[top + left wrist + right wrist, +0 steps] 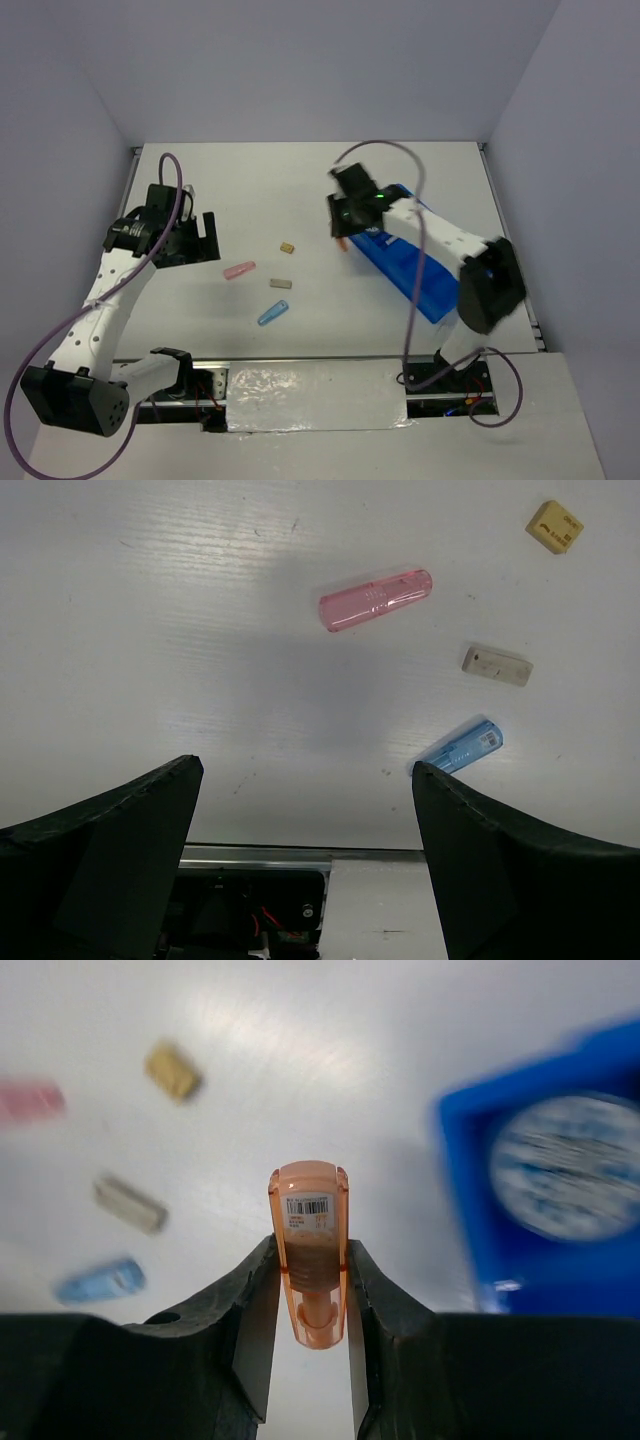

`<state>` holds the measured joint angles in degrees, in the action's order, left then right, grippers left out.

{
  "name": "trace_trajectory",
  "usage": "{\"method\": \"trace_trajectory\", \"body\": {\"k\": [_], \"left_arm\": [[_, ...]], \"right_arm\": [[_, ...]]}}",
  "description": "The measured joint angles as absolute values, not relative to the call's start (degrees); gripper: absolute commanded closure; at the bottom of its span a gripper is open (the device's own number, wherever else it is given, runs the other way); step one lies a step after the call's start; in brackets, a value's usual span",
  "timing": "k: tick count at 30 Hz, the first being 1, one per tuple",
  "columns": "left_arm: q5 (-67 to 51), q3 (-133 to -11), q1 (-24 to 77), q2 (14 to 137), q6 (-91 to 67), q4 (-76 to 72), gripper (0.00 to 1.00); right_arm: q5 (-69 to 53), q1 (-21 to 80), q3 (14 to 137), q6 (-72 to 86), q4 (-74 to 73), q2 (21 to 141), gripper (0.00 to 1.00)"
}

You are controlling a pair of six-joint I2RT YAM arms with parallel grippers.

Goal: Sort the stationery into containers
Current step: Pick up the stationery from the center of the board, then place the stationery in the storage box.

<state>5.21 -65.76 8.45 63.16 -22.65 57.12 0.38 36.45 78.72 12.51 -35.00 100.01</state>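
My right gripper (pixel 308 1260) is shut on the orange oblong piece (pixel 309 1230) and holds it above the table just left of the blue tray (pixel 415 272). In the top view this gripper (pixel 343 232) hangs at the tray's far left corner. A blue roll with a white patterned top (pixel 565 1165) lies in the tray. The pink piece (pixel 239 270), light-blue piece (pixel 272 313), tan block (pixel 287 246) and grey block (pixel 280 284) lie on the table's middle. My left gripper (pixel 205 238) is open and empty, left of the pink piece (pixel 376 598).
The table's near edge with a metal rail (pixel 300 854) and wiring shows under my left gripper. White walls close the table at the back and sides. The right arm (pixel 480 270) reaches over the tray.
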Motion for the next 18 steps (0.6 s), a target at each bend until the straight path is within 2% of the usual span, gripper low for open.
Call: {"method": "trace_trajectory", "body": {"k": [5, 8, 13, 18], "left_arm": [[5.8, -65.3, 8.4, 63.7, -24.4, 56.8, 0.01], [6.2, -65.3, 8.4, 64.4, -25.3, 56.5, 0.01], [6.3, -65.2, 8.4, 66.0, -25.9, 55.1, 0.01], [6.2, -65.9, 8.4, 69.9, -25.9, 54.8, 0.01]], "right_arm": [[7.4, 15.6, 65.3, 30.2, -31.2, 75.4, 0.84], [9.8, 7.8, 57.0, 35.7, -32.1, 68.5, 0.84], [9.0, 2.2, 53.0, 39.1, -33.2, 72.1, 0.83], [9.0, -0.8, 52.1, 40.8, -32.8, 75.2, 0.72]]}}
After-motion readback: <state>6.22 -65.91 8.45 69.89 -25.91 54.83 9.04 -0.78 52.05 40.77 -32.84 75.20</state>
